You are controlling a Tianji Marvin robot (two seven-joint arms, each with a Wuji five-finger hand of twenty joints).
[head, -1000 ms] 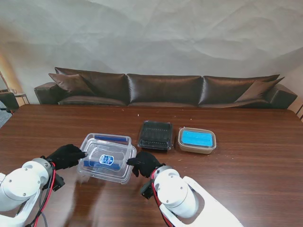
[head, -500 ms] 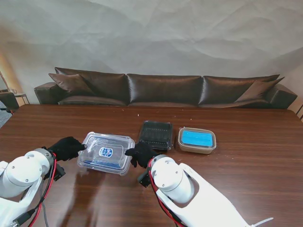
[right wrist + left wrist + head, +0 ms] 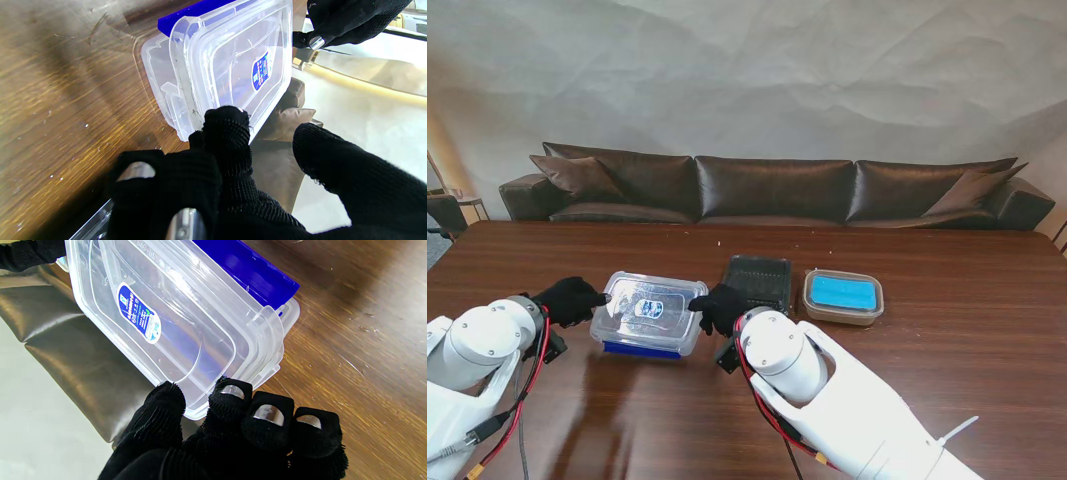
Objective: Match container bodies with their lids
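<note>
Clear lid (image 3: 649, 308) (blue-stickered) sits tilted on your tub (image 3: 643, 346); left hand (image 3: 573, 299) and right hand (image 3: 720, 307) fingers pinch its ends.

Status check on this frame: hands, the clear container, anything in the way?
Left hand and right hand grip opposite ends of the clear lid, tilted over the blue-edged body. Black tray close by the right hand.

Clear plastic lid (image 3: 649, 310) with a blue-and-white sticker, right way up and tilted — over a clear tub with a blue clasp. Farther off and to the right, a black lidded box (image 3: 756, 282), flat on the desk. Just beside that, a clear box with a blue lid (image 3: 842, 295) — closed, level.
</note>
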